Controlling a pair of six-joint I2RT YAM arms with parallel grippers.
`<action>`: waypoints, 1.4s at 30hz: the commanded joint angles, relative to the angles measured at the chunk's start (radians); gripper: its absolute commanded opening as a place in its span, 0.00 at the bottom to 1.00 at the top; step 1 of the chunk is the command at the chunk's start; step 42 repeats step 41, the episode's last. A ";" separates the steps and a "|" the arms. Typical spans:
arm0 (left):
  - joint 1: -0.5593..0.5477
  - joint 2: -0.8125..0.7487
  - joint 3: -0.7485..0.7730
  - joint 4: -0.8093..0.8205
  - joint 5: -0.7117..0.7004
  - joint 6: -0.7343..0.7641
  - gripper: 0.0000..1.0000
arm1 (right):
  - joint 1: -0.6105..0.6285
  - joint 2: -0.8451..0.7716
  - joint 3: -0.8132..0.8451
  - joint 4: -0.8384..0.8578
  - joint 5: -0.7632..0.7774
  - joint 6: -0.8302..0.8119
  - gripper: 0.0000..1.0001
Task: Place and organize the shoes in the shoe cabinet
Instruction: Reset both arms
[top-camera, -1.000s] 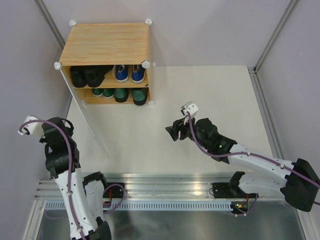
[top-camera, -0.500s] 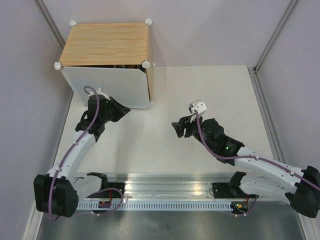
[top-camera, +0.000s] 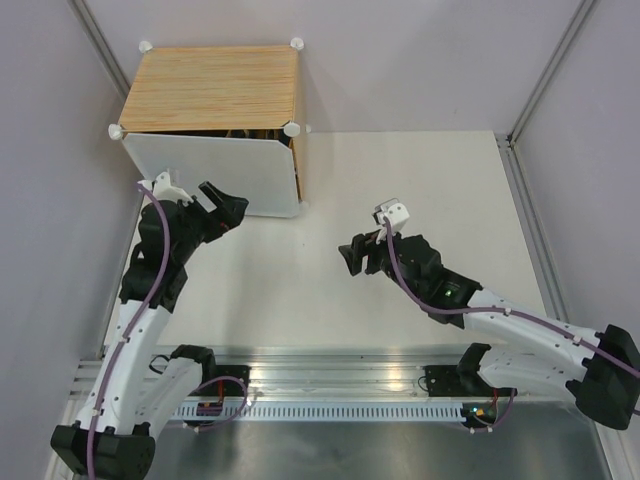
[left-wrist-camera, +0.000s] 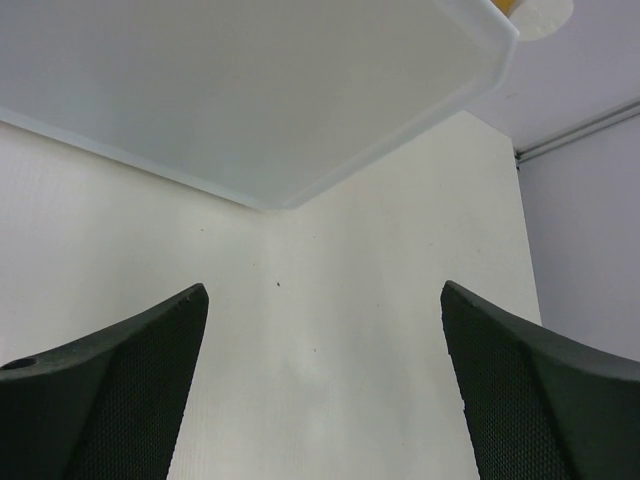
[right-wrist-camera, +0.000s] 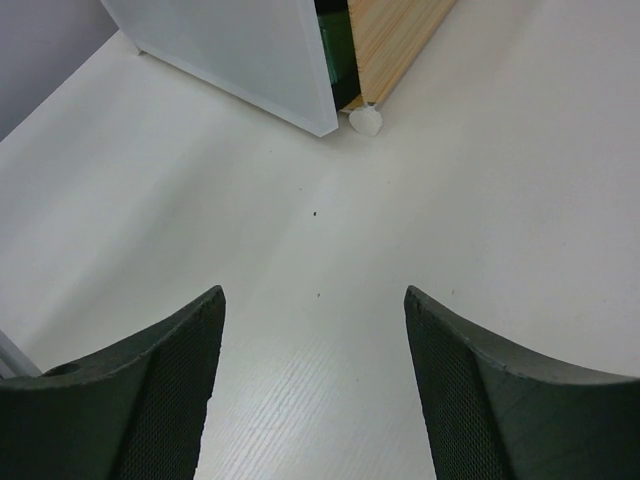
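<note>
The shoe cabinet stands at the far left with its frosted white door shut across the front. The shoes are hidden behind it, except a dark-green sliver at the door's edge in the right wrist view. My left gripper is open and empty just in front of the door's lower edge. In its wrist view the door fills the top and bare table lies between the fingers. My right gripper hangs open and empty over mid-table, facing the cabinet's right corner.
Grey walls close in the white table on the left, back and right. A metal rail with both arm bases runs along the near edge. The cabinet's wood side shows top centre in the right wrist view.
The cabinet door, open a second ago with shoes showing, is now shut. My left arm swung to the door, then drew back a little and its jaws opened. The right gripper barely moved.
</note>
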 joint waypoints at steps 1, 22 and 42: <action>0.000 -0.014 0.080 -0.062 0.037 0.109 1.00 | 0.000 0.032 0.059 -0.003 0.079 0.042 0.77; -0.006 -0.172 -0.067 -0.016 0.063 0.401 1.00 | -0.041 0.058 0.194 -0.331 0.780 0.115 0.98; 0.022 -0.200 -0.075 -0.022 0.143 0.392 1.00 | -0.083 0.205 0.191 -0.396 0.852 0.180 0.98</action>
